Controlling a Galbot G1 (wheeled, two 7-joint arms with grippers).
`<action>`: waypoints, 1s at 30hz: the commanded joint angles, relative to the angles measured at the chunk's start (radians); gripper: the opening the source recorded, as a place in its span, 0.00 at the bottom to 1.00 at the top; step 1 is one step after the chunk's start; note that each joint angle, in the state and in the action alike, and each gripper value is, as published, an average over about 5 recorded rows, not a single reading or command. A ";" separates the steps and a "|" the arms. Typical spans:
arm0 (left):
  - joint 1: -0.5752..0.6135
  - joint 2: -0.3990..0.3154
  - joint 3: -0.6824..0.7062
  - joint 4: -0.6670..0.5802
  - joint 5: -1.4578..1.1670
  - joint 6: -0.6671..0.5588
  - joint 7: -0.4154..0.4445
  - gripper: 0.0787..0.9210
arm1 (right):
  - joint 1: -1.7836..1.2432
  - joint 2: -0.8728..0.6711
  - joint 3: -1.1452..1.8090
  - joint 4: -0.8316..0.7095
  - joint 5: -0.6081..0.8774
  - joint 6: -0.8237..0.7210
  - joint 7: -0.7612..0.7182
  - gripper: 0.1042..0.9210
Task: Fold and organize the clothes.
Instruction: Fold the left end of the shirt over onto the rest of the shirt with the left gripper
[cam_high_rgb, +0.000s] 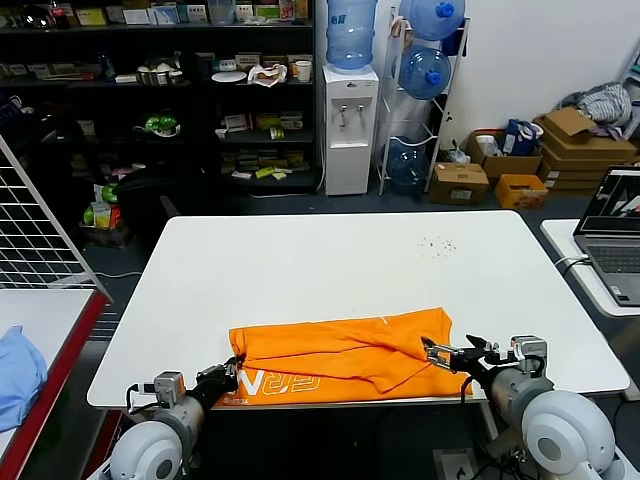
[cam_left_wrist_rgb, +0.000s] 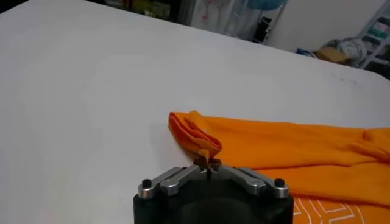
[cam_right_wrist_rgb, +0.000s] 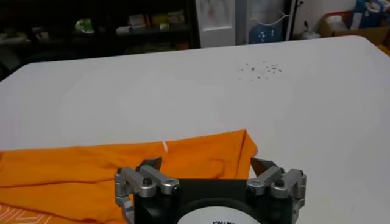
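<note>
The orange T-shirt lies folded into a long band along the near edge of the white table, with white lettering showing on the part nearest the edge. My left gripper is shut on the shirt's left corner, which shows pinched and bunched in the left wrist view. My right gripper is open at the shirt's right end, its fingers spread either side of the cloth and holding nothing.
A light blue cloth lies on a side table at the left. A laptop sits on a table at the right. Small dark specks dot the far right of the table. Shelves and water bottles stand behind.
</note>
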 joint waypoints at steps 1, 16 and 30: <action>-0.004 0.095 -0.044 -0.045 -0.044 -0.001 -0.017 0.02 | 0.042 0.005 -0.028 -0.014 -0.005 0.005 -0.003 1.00; 0.164 0.323 -0.416 -0.074 -0.181 0.029 -0.047 0.02 | 0.145 0.027 -0.112 -0.084 -0.029 0.032 -0.065 1.00; 0.233 0.520 -0.488 0.091 -0.216 0.033 -0.047 0.02 | 0.151 0.040 -0.122 -0.103 -0.067 0.055 -0.118 1.00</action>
